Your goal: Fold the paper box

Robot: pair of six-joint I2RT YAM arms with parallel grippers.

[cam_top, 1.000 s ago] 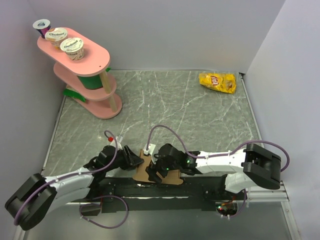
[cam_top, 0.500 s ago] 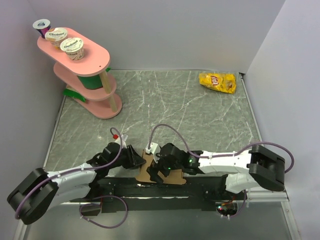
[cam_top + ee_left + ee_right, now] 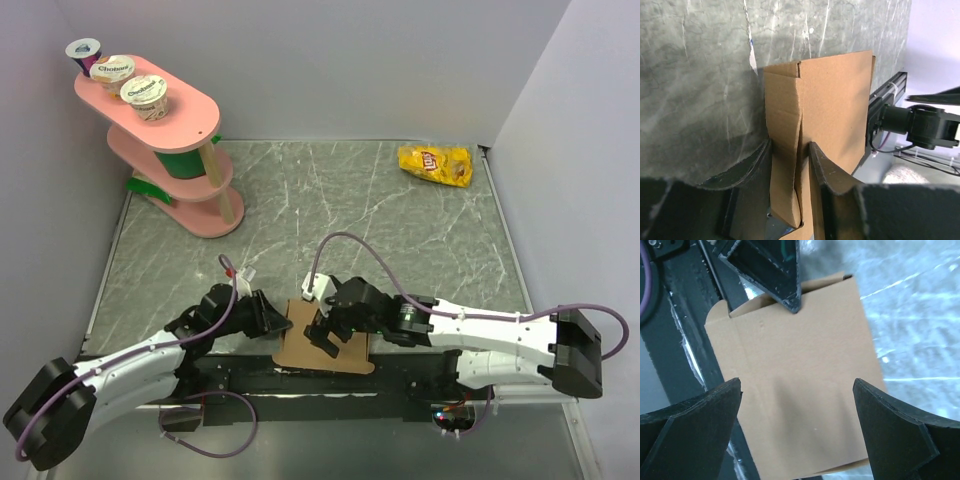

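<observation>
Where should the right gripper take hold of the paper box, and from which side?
Probably its free right edge, approached low from the right. The paper box lies nearly flat, so only an edge fits between fingers, and the left gripper pinches the folded left edge. The right gripper hangs open above.

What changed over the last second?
The left gripper closed onto a folded edge of the box. The right gripper opened wider and drew back to the right, uncovering more of the box. The bag and shelf stayed put.
</observation>
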